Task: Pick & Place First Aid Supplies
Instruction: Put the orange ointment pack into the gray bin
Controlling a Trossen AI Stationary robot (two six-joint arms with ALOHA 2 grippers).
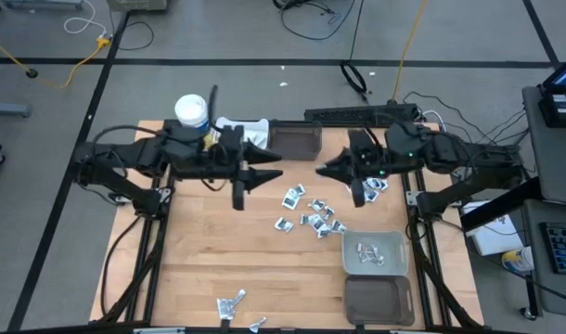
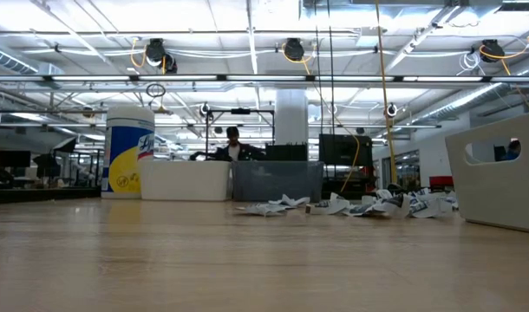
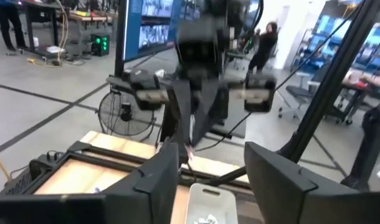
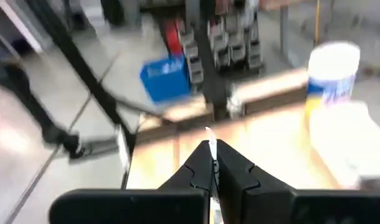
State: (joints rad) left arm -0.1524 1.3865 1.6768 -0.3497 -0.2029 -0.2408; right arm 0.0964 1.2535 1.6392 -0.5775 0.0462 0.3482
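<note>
The right end effector (image 4: 212, 163) has its two dark fingers pressed together, and a thin white sliver, seemingly the edge of a packet (image 4: 208, 138), shows between the tips; what exactly it is cannot be told. The left end effector (image 3: 210, 171) stands spread, its fingers well apart with nothing between them. From above, both arms are raised over the far half of the table (image 1: 209, 264), the left end effector (image 1: 276, 173) and the right end effector (image 1: 324, 171) pointing at each other, tips near but apart. The loose first aid supplies (image 1: 311, 215) lie scattered on the wood just nearer than the two tips, closer to the right end effector and partly under it; a few more packets (image 1: 231, 301) lie well away at the near edge. A light bin (image 1: 376, 266) holding several packets sits beyond the scatter from the right end effector, with a dark bin (image 1: 379, 299) just past it. Behind the left end effector stand a white canister (image 1: 191, 112) and a white bin (image 1: 247, 126); another dark bin (image 1: 294, 141) lies behind the gap between the tips.
</note>
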